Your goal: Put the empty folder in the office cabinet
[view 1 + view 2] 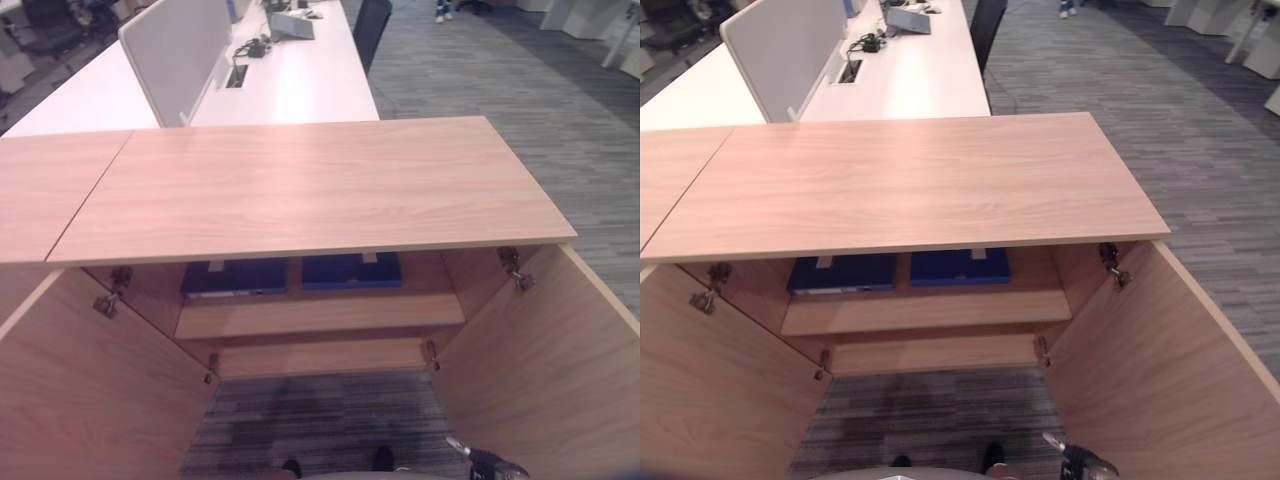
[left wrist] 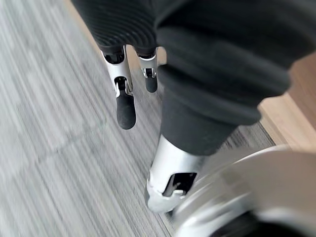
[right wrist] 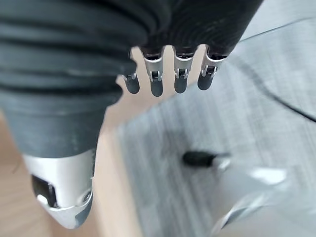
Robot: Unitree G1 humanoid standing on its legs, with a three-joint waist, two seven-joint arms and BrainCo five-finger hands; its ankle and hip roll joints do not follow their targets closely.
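**Q:** so where's the folder at?

**A:** In the cabinet [image 1: 300,190]. Both doors are swung wide open, left door [image 1: 90,390] and right door [image 1: 550,370], and on the upper shelf [image 1: 320,315], tucked under the wooden top, I see two blue folders lying flat side by side: the left folder [image 1: 235,277] and the right folder [image 1: 352,270], with a gap between them. Can't tell which one is the empty one from up here, tbh.

**Q:** and your hands?

**A:** Nothing in either. My right hand [image 3: 168,81] hangs low by the right door, fingers [image 3: 180,84] straight and loose, gripping nothing, just grey carpet [image 3: 197,128] past them. My left hand [image 2: 128,94] is down at my side over the carpet too, fingers relaxed, empty.

**Q:** anything else around?

**A:** A white desk [image 1: 290,85] with a grey divider screen [image 1: 175,50] sits behind the cabinet, and a dark chair [image 1: 370,30] beside it.
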